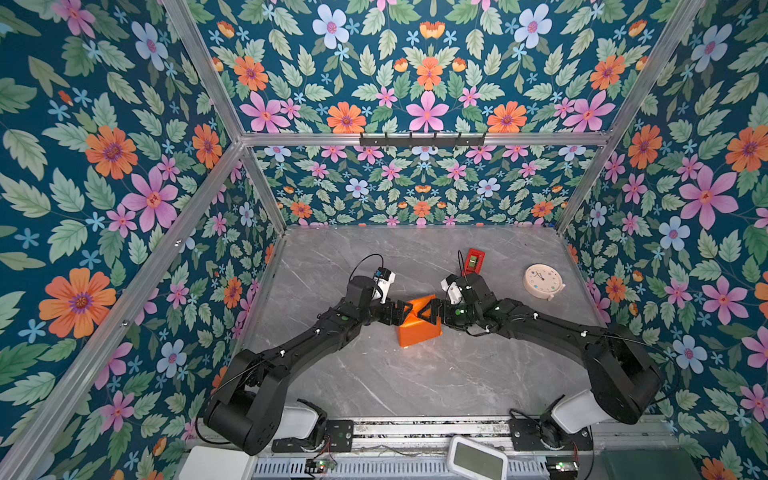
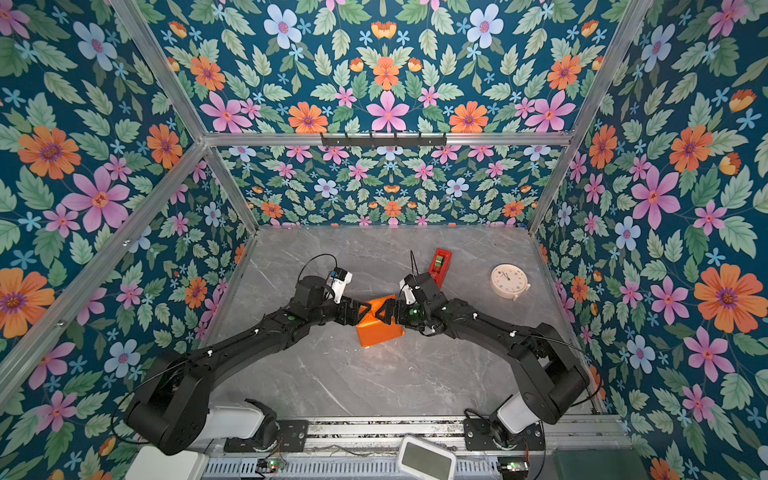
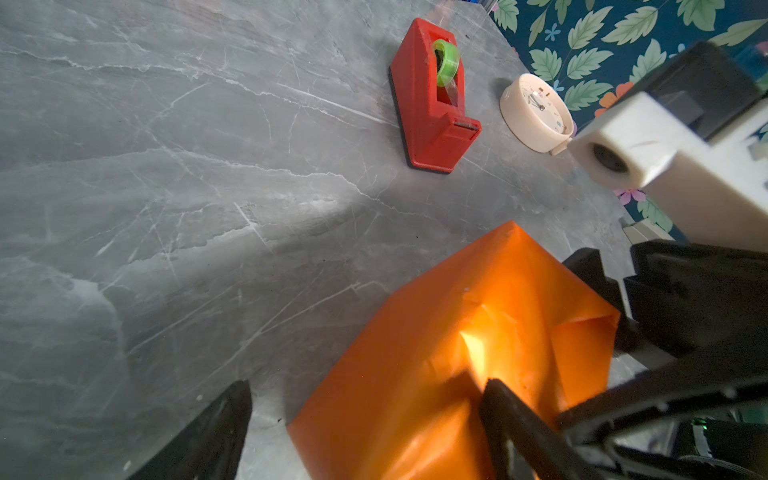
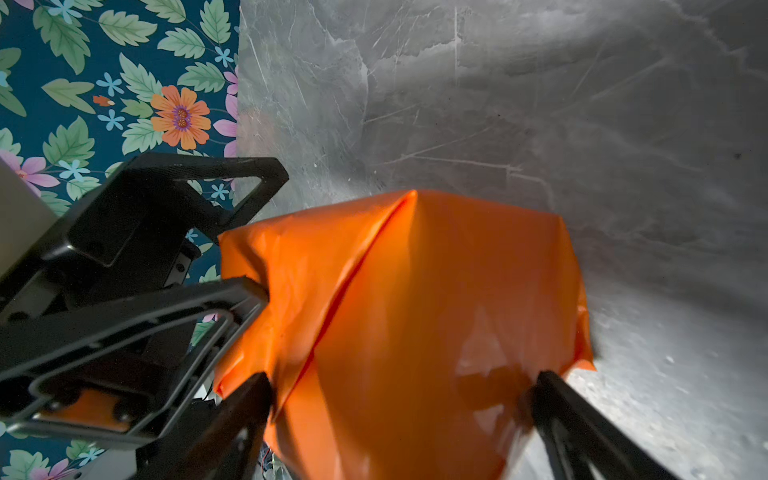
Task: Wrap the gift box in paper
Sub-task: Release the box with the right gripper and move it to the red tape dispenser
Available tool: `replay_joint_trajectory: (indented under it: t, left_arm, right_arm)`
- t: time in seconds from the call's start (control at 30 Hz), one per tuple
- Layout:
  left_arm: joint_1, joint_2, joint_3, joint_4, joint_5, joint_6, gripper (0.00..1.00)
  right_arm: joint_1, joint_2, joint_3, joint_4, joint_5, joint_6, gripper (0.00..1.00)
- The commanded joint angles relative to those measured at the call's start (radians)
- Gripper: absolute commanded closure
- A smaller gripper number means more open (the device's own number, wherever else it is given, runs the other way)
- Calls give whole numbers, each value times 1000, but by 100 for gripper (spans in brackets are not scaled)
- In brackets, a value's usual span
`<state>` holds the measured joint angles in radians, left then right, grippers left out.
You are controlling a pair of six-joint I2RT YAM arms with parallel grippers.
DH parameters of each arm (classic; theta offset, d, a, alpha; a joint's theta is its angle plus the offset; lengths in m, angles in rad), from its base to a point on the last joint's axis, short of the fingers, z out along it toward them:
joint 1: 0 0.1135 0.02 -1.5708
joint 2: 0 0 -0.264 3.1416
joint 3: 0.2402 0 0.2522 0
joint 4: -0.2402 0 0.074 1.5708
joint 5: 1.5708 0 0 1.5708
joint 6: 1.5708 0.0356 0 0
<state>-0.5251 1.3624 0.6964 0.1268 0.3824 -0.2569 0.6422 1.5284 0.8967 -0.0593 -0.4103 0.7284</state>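
Note:
The paper [image 1: 417,330] [image 2: 376,332], glossy orange side out, is folded into a blocky parcel on the middle of the grey table. The gift box is hidden under it. My left gripper [image 1: 401,311] [image 3: 370,386] is open at the parcel's left end. One finger rests on the paper's top fold [image 3: 511,411]; the other stands off over bare table. My right gripper [image 1: 430,312] [image 4: 403,378] is open wide at the parcel's right end. Its fingers straddle the paper [image 4: 436,291], one touching each side.
A red tape dispenser [image 1: 473,262] [image 3: 432,99] with a green roll stands behind the right gripper. A cream round clock [image 1: 542,280] [image 3: 534,112] lies further right near the wall. A white device [image 1: 478,459] sits at the front rail. Flowered walls enclose the table.

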Motion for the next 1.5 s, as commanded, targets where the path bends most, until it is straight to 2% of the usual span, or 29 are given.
replay_joint_trajectory:
  t: [0.0, 0.37, 0.57, 0.67, 0.8, 0.9, 1.27, 1.47]
  left_arm:
    - [-1, 2, 0, -121, -17, 47, 12]
    - [-2, 3, -4, -130, -38, 93, 12]
    - [-1, 0, -6, -129, -32, 95, 13]
    - [-1, 1, -6, -128, -30, 96, 13]
    - [-1, 4, -5, -127, -23, 94, 13]
    - [-1, 2, -6, -125, -23, 94, 13]
    - [-1, 6, -5, -124, -13, 93, 13]
    - [-1, 10, 2, -130, -14, 94, 13]
  right_arm:
    - [4, -16, 12, -119, 13, -34, 3]
    - [-40, -120, 64, -219, 8, -97, 3]
    - [-203, -155, 65, -239, -63, -90, 4]
    - [-309, -139, 88, -248, -88, -81, 8]
    - [-446, -77, 124, -226, -117, -73, 17]
    - [-498, -2, 168, -206, -128, -71, 25]
    - [-527, 258, 352, -187, -121, -109, 46]
    - [-536, 344, 393, -149, -177, -97, 52]
